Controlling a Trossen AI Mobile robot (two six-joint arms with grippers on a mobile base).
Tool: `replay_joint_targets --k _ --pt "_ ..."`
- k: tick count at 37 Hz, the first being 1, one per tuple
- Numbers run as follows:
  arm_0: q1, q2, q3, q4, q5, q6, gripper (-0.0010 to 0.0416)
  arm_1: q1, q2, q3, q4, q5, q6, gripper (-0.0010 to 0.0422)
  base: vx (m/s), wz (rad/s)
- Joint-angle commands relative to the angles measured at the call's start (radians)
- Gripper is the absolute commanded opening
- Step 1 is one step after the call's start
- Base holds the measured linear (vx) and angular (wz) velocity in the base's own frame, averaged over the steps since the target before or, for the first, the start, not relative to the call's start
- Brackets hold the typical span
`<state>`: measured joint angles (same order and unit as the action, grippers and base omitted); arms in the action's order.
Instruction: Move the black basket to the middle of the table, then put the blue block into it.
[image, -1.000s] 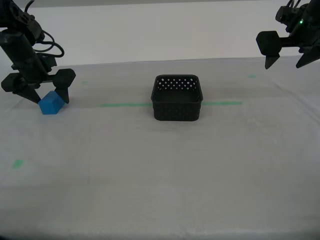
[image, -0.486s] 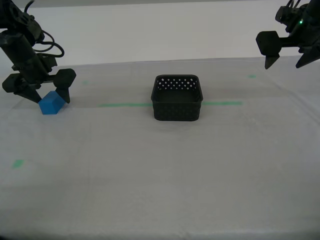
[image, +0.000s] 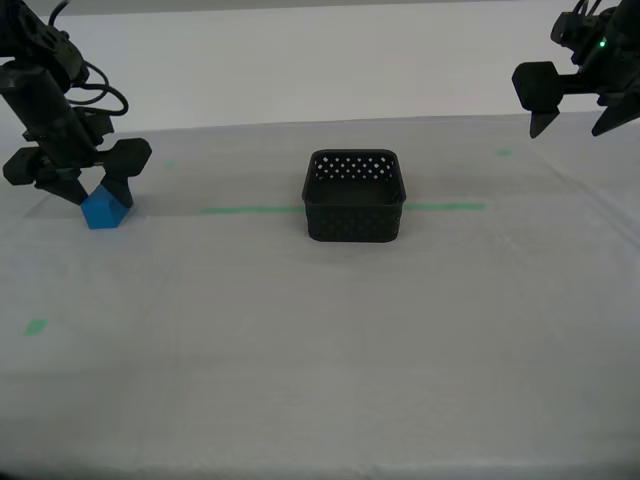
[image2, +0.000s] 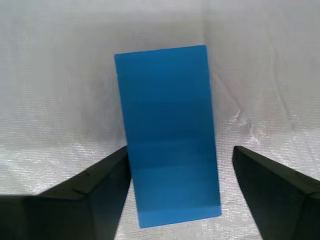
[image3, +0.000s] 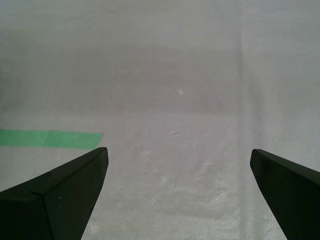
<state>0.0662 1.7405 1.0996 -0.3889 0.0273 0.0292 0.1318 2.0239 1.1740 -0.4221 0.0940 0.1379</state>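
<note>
The blue block (image: 103, 212) lies on the table (image: 320, 350) at the exterior view's far left. My second gripper (image: 100, 200) is lowered over it, jaws on either side. In the second wrist view the block (image2: 167, 130) fills the space between the fingers of my second gripper (image2: 181, 149); one finger touches it and the other stands a small gap away. The black basket (image: 354, 222) stands empty at the table's middle, on the green tape line (image: 250, 209). My first gripper (image: 570, 128) hangs open and empty high at the far right, shown also in its wrist view (image3: 178, 151).
Small green marks lie on the cloth at the front left (image: 36, 327) and back right (image: 505, 153). A stretch of the green tape (image3: 50, 138) shows under my first gripper. A pale wall runs behind the table.
My second gripper's fingers have closed in around the blue block, which has shifted slightly. The basket and my first gripper have not moved.
</note>
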Motion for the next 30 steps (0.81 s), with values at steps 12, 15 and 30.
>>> replay_joint_targets --k 12,15,30 --pt "0.000 -0.001 0.001 0.000 -0.001 0.000 0.0399 0.000 0.000 0.000 -0.001 -0.027 -0.010 0.0110 0.000 0.000" --pt "0.000 -0.001 0.001 0.000 -0.001 0.000 0.0398 0.000 0.000 0.000 -0.001 -0.027 -0.010 0.0074 0.000 0.000" --pt "0.000 -0.001 0.001 0.000 -0.001 0.000 0.0399 -0.030 -0.095 0.000 -0.026 -0.057 -0.121 0.0002 0.000 0.000"
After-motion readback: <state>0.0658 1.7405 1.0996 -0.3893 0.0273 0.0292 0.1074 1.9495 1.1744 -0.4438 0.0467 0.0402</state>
